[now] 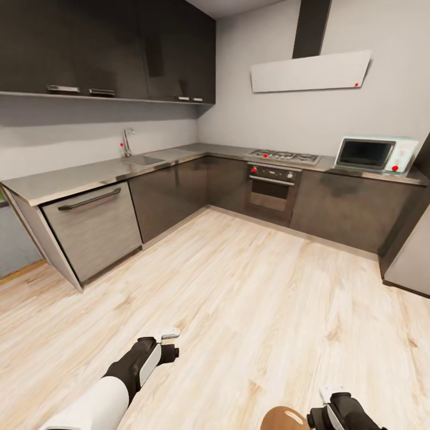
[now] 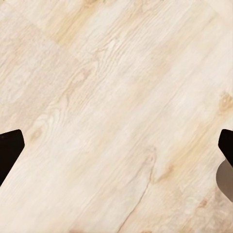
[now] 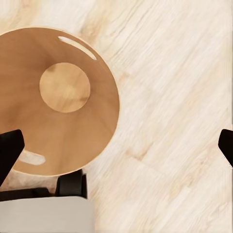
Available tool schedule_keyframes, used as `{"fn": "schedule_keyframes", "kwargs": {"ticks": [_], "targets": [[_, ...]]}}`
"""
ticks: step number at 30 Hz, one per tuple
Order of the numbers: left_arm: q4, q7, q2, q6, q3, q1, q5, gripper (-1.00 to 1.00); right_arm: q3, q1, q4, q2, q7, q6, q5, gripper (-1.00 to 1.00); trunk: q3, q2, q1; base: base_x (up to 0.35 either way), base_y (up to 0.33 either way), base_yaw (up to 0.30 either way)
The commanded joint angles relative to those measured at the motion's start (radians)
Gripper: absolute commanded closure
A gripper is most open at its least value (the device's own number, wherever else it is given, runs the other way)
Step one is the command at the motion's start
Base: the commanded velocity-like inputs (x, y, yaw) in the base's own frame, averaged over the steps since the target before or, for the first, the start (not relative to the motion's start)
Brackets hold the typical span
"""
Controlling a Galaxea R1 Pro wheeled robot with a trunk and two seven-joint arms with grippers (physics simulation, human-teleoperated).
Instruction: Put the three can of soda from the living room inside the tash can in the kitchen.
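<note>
The trash can (image 3: pixel 60 145) stands on the light wood floor, seen from straight above in the right wrist view, with a brown wood-toned inside and nothing in it. Its rim (image 1: pixel 285 417) peeks in at the bottom of the head view. My right gripper (image 3: pixel 116 148) hangs open above the floor just beside the bin, one finger (image 3: pixel 9 150) over its rim; it also appears as the right gripper (image 1: pixel 333 401). My left gripper (image 1: pixel 167 335) is open over bare floor, its fingers (image 2: pixel 9 150) wide apart. The soda cans are out of view.
An L-shaped counter with dark grey cabinets (image 1: pixel 173 191) runs along the left and far walls, with a sink (image 1: pixel 142 160), hob and oven (image 1: pixel 273 188), microwave (image 1: pixel 373 154) and white hood (image 1: pixel 310 70). A steel appliance (image 1: pixel 412 263) edges in at right.
</note>
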Motion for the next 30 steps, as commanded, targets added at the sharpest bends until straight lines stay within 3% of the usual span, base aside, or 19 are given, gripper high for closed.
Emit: {"fn": "schedule_keyframes", "kwargs": {"ticks": [1,9,30], "targets": [[0.0,0.0,0.0,-0.004,0.0,0.0,0.0,-1.0,0.0,-0.01,0.008,-0.006,0.0,0.0,0.0,-1.0,-0.003,-0.007,0.004,0.0,0.0,0.0],[-0.001,0.0,0.003,-0.01,0.0,0.0,0.0,-1.0,0.0,-0.041,0.058,-0.014,-0.002,-0.032,0.001,-1.0,-0.028,-0.063,0.035,0.0,0.0,0.0],[-0.002,-0.002,0.003,-0.017,-0.001,0.0,0.001,-1.0,0.003,-0.045,0.111,-0.003,-0.004,-0.047,0.001,-1.0,-0.094,-0.21,0.115,0.0,0.0,0.0]]}}
